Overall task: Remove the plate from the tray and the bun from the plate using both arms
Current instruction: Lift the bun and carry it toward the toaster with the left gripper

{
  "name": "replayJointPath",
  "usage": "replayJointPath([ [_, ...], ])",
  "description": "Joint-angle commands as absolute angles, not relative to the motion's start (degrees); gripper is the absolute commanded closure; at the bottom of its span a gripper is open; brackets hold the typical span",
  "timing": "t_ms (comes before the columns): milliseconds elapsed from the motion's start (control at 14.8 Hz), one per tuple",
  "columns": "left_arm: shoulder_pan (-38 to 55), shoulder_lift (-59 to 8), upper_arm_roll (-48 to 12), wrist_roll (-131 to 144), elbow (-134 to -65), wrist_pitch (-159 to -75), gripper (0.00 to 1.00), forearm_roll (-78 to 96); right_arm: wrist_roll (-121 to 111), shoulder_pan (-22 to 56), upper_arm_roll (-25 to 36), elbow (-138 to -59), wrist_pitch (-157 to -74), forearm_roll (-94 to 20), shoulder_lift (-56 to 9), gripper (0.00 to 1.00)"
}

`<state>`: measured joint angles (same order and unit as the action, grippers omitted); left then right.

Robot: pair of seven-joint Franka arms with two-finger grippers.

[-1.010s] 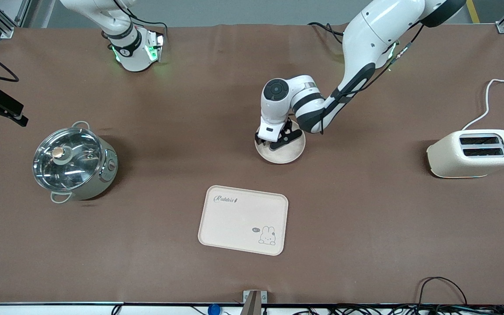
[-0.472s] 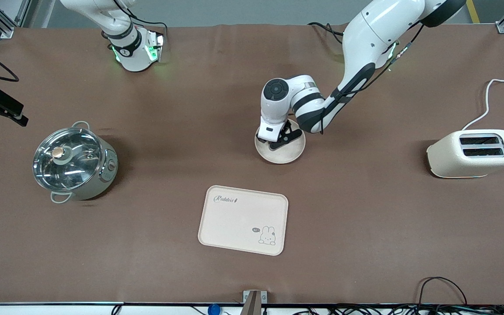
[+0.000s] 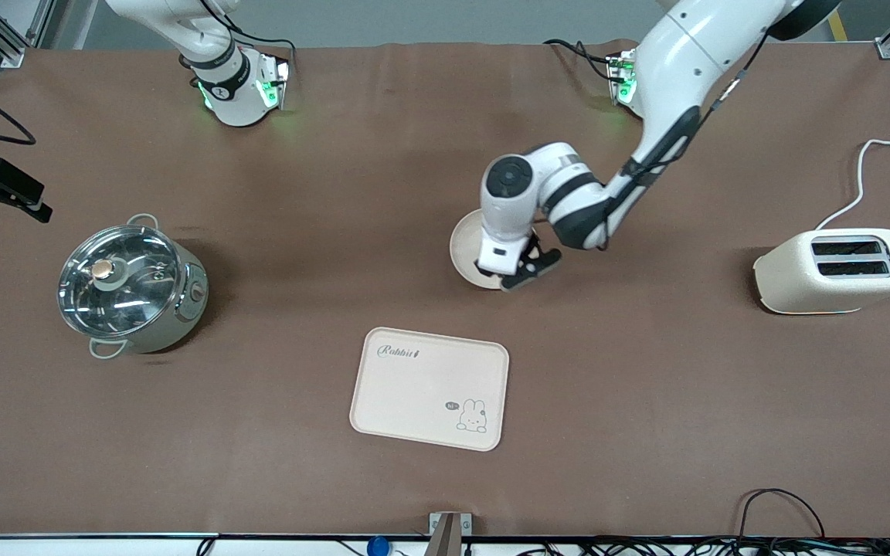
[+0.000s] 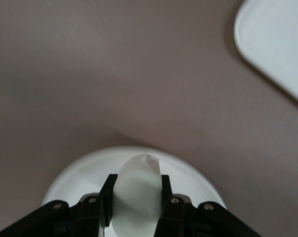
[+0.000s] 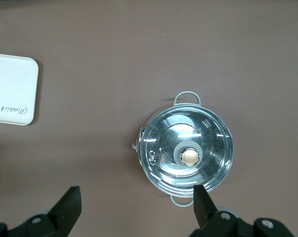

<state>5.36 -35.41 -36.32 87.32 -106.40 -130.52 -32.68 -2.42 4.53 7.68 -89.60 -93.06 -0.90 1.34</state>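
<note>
The round cream-white plate lies on the brown table, farther from the front camera than the tray; it also shows in the left wrist view. My left gripper is over the plate's nearer rim. In the left wrist view this gripper is shut on the bun, a pale cream lump held just above the plate. The hand hides the bun in the front view. My right gripper is open and empty, high over the steel pot; it is at the left edge of the front view.
The rectangular cream rabbit tray lies nearer the front camera than the plate, and shows in the left wrist view. The lidded steel pot stands toward the right arm's end. A cream toaster stands toward the left arm's end.
My left gripper has moved from over the plate's middle to over its nearer rim, a little toward the left arm's end. The plate has stayed in place.
</note>
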Motion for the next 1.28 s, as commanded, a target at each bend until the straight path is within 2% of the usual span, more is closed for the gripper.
replayJointPath([
  [0, -8.3, -34.5, -42.0, 75.6, -107.0, -129.6, 0.61, -32.3, -1.1, 5.5, 8.2, -89.4, -92.6, 0.1, 1.5, 0.0],
  [337, -19.8, -35.2, -42.2, 57.3, -107.3, -129.6, 0.6, -33.1, -1.1, 5.9, 8.2, -89.4, -92.4, 0.1, 1.6, 0.0],
  [1078, -28.8, -40.2, -41.6, 45.6, -108.0, -135.2, 0.57, -39.8, -1.1, 6.6, 8.2, -89.4, -92.9, 0.1, 1.6, 0.0],
  [1145, -28.7, -40.6, -41.5, 45.5, -107.7, -135.2, 0.55, -39.9, -1.1, 6.6, 8.2, -89.5, -92.9, 0.1, 1.6, 0.0],
  [1212, -28.7, -41.4, -41.5, 45.3, -107.1, -135.4, 0.47, -40.2, -1.1, 6.5, 8.2, -89.6, -92.9, 0.1, 1.6, 0.0],
])
